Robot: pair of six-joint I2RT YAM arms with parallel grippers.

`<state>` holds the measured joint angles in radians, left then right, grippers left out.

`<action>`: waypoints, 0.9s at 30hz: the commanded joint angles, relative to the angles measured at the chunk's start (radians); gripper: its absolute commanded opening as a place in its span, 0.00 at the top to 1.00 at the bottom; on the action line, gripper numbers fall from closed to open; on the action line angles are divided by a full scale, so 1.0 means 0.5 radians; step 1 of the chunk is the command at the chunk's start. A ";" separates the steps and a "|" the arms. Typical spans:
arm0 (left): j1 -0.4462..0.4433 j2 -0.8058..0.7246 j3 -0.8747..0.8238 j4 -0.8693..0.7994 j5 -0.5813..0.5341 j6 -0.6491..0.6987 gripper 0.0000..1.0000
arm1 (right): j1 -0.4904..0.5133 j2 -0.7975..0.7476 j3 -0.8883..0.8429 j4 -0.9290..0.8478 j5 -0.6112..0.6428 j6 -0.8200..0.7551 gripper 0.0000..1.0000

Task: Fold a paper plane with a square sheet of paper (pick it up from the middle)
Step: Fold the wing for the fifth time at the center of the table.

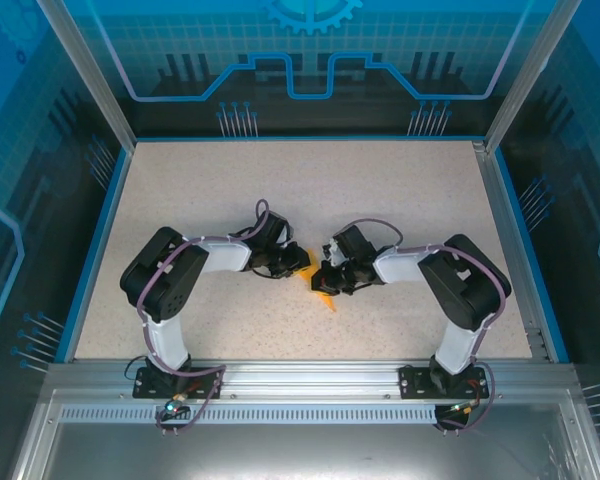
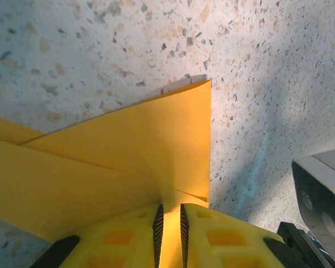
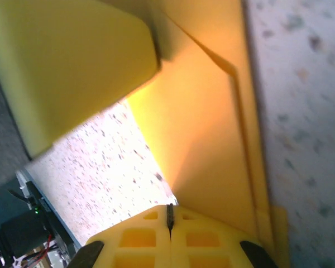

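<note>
The square sheet of paper (image 1: 327, 293) is bright orange and folded into layered flaps, and it lies mid-table between both arms. In the left wrist view the paper (image 2: 128, 151) shows a diagonal crease and a straight right edge. My left gripper (image 2: 170, 205) stands at its near edge, jaws a narrow gap apart with orange paper running into the gap. My right gripper (image 3: 170, 206) is shut, pads together, at the middle of the paper (image 3: 212, 139), which rises away from it. In the top view, left gripper (image 1: 298, 262) and right gripper (image 1: 326, 276) nearly touch.
The speckled beige table (image 1: 280, 190) has a blue rim and dark enclosure walls. One yellow finger of the left gripper (image 3: 72, 61) looms close in the right wrist view. A grey part of the right arm (image 2: 324, 190) sits beside the paper in the left wrist view.
</note>
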<state>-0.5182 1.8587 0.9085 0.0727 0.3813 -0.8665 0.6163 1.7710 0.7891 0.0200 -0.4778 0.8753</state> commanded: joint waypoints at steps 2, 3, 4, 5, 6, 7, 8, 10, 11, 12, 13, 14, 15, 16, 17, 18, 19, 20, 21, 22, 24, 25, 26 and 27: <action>0.028 0.106 -0.021 -0.143 -0.065 -0.010 0.80 | -0.014 -0.101 -0.102 -0.306 0.063 -0.112 0.97; 0.032 0.103 -0.024 -0.144 -0.066 -0.011 0.80 | -0.013 -0.116 -0.124 -0.319 0.051 -0.137 0.97; 0.039 0.101 -0.027 -0.143 -0.066 -0.007 0.80 | -0.019 -0.130 -0.147 -0.328 0.043 -0.152 0.97; 0.044 0.099 -0.024 -0.150 -0.068 -0.004 0.80 | -0.017 -0.144 -0.180 -0.322 0.042 -0.160 0.97; 0.047 0.099 -0.022 -0.156 -0.066 0.004 0.80 | -0.025 -0.163 -0.214 -0.315 0.037 -0.164 0.97; 0.054 0.096 -0.022 -0.166 -0.066 0.010 0.80 | -0.035 -0.178 -0.250 -0.313 0.035 -0.160 0.97; 0.056 0.093 -0.022 -0.168 -0.068 0.013 0.80 | -0.045 -0.189 -0.277 -0.307 0.019 -0.164 0.96; 0.055 0.096 -0.020 -0.178 -0.066 0.023 0.80 | -0.057 -0.218 -0.323 -0.299 -0.011 -0.186 0.96; 0.057 0.098 -0.016 -0.179 -0.063 0.024 0.80 | -0.055 -0.230 -0.346 -0.305 -0.012 -0.193 0.96; 0.058 0.102 -0.010 -0.190 -0.065 0.027 0.80 | -0.059 -0.241 -0.368 -0.317 -0.005 -0.201 0.96; 0.056 0.102 -0.006 -0.200 -0.066 0.030 0.80 | -0.060 -0.252 -0.383 -0.335 0.008 -0.208 0.95; 0.055 0.105 -0.007 -0.195 -0.066 0.030 0.80 | -0.068 -0.262 -0.403 -0.343 0.017 -0.213 0.95; 0.058 0.105 -0.007 -0.191 -0.064 0.029 0.80 | -0.074 -0.279 -0.423 -0.339 0.011 -0.214 0.95; 0.058 0.108 -0.005 -0.188 -0.060 0.030 0.80 | -0.076 -0.295 -0.439 -0.335 0.003 -0.217 0.95; 0.056 0.110 -0.005 -0.191 -0.060 0.030 0.80 | -0.077 -0.309 -0.449 -0.346 -0.001 -0.225 0.95; 0.058 0.113 -0.002 -0.195 -0.059 0.032 0.80 | -0.080 -0.327 -0.453 -0.366 0.001 -0.237 0.95; 0.057 0.117 0.002 -0.204 -0.057 0.036 0.80 | -0.079 -0.344 -0.461 -0.388 0.004 -0.250 0.95; 0.055 0.120 0.005 -0.207 -0.057 0.039 0.80 | -0.079 -0.363 -0.478 -0.399 0.013 -0.254 0.95; 0.060 0.118 0.002 -0.201 -0.055 0.040 0.80 | -0.082 -0.383 -0.494 -0.404 0.017 -0.261 0.95; 0.057 0.117 0.002 -0.199 -0.052 0.040 0.80 | -0.087 -0.401 -0.514 -0.415 0.017 -0.265 0.95; 0.058 0.110 0.002 -0.211 -0.057 0.046 0.80 | -0.094 -0.429 -0.542 -0.434 0.022 -0.279 0.95; 0.058 0.105 0.002 -0.213 -0.060 0.048 0.80 | -0.096 -0.436 -0.556 -0.449 0.023 -0.290 0.94; 0.058 0.103 0.001 -0.212 -0.060 0.048 0.80 | -0.097 -0.442 -0.568 -0.460 0.028 -0.299 0.94; 0.058 0.102 0.003 -0.208 -0.054 0.048 0.80 | -0.097 -0.451 -0.580 -0.473 0.024 -0.312 0.94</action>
<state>-0.5056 1.8656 0.9146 0.0635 0.4015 -0.8627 0.5800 1.5429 0.5484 -0.0490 -0.4900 0.7509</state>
